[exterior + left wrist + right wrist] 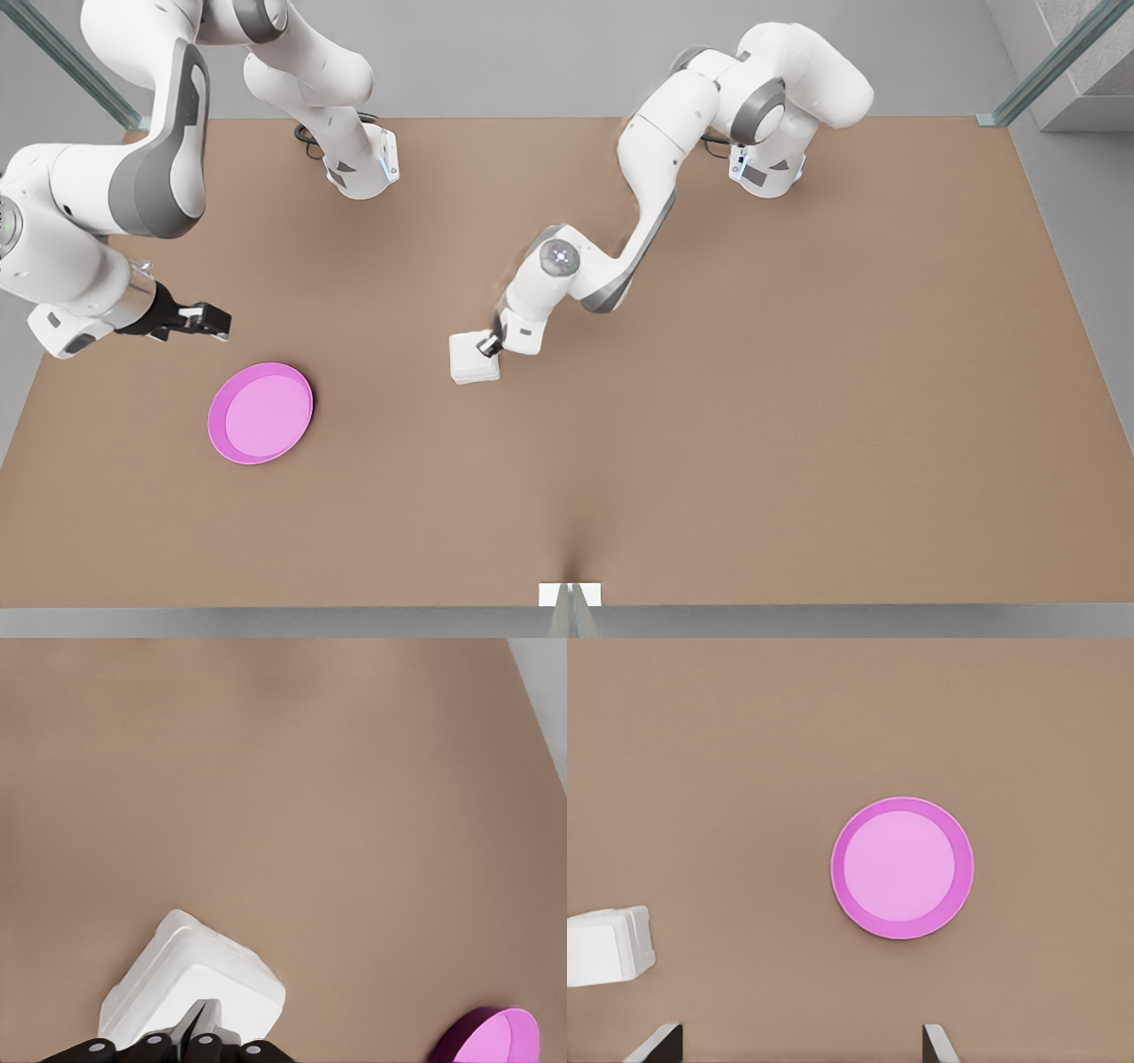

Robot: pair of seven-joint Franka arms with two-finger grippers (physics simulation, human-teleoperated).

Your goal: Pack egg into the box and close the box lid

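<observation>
One box, lid down, is pressed beneath the shut left gripper to seat it; right gripper, spread wide and empty, is parked above pink plate.

No readable text, label, brand, number or sign is showing anywhere. The box, the pink plate and the brown table are all showing plain surfaces. The arms' small dark patches may be markings, but they are reading as nothing legible.

Left gripper reaches low with fingers pressed together; right gripper hovers, fingers spread wide.
</observation>
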